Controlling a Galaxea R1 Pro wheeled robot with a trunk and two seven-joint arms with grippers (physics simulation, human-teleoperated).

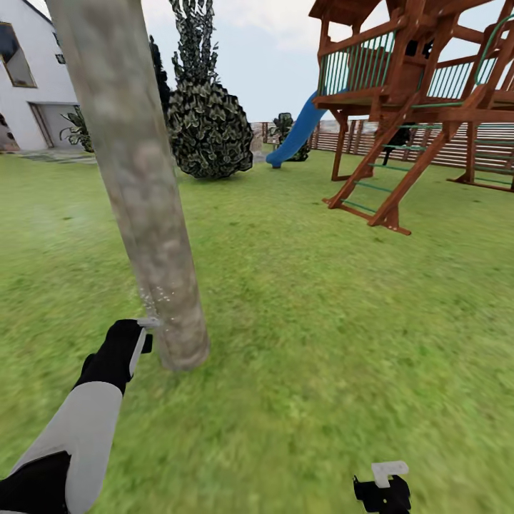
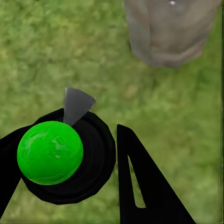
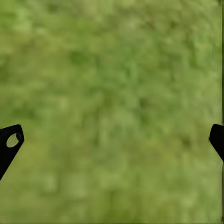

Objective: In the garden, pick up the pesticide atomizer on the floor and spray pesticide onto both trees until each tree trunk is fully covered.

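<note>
We judged spraying underway: left claw [image 1: 140, 335] gripped the atomizer [image 2: 50, 152], nozzle beside the tree trunk [image 1: 135, 178] base, specks visible. Right claw [image 3: 112, 140] hung wide, empty. Next: cover higher trunk.

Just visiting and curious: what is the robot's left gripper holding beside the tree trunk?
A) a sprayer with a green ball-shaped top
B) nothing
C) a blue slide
A: the left gripper is closed around the green-topped atomizer, its nozzle toward the tree trunk.
</note>
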